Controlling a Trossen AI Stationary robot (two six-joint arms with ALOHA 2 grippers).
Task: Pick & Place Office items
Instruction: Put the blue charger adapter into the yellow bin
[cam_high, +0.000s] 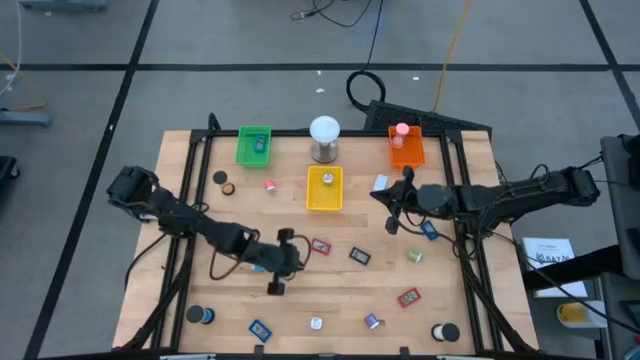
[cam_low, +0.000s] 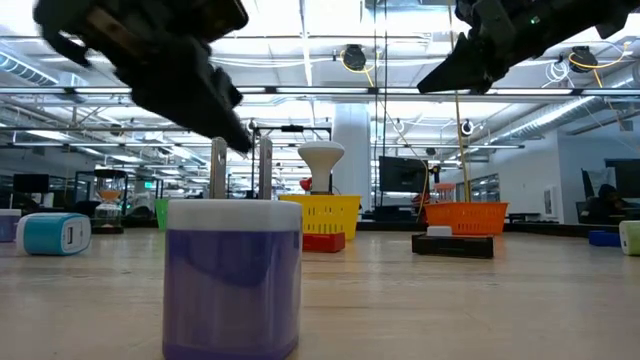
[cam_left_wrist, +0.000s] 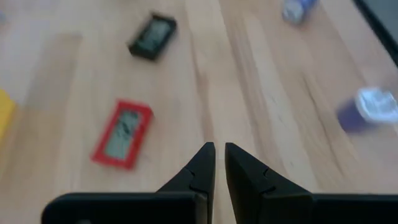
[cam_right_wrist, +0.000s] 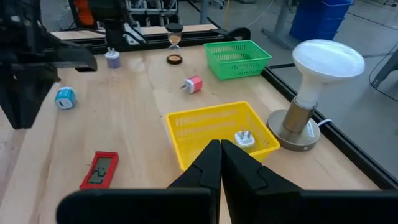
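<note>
- The left hand (cam_high: 283, 262) is held low over the surface (cam_high: 300, 300), on the near side of the yellow tray (cam_high: 325, 189) and to its left; its fingers are almost together with only a slit between them, and nothing is seen gripped.
- A red rectangular piece (cam_high: 320, 245) lies flat just right of the left hand, between that hand and the yellow tray. It is judged the nearest candidate for the next pick.
- For a clean pick, the fingers should be spread before descent, and the jaws set across the piece's short side, since it lies flat and thin.
- A dark rectangular piece (cam_high: 359, 256) lies just right of the red one; enough clearance should be kept so that it is not nudged.
- The yellow tray already holds one small white item (cam_right_wrist: 244, 139); a release should be made above bare tray floor.
- The right hand (cam_high: 392, 207) is raised just right of the yellow tray, fingers shut and empty; it is judged to be waiting.
- Other office items remain scattered toward the near edge.
</note>
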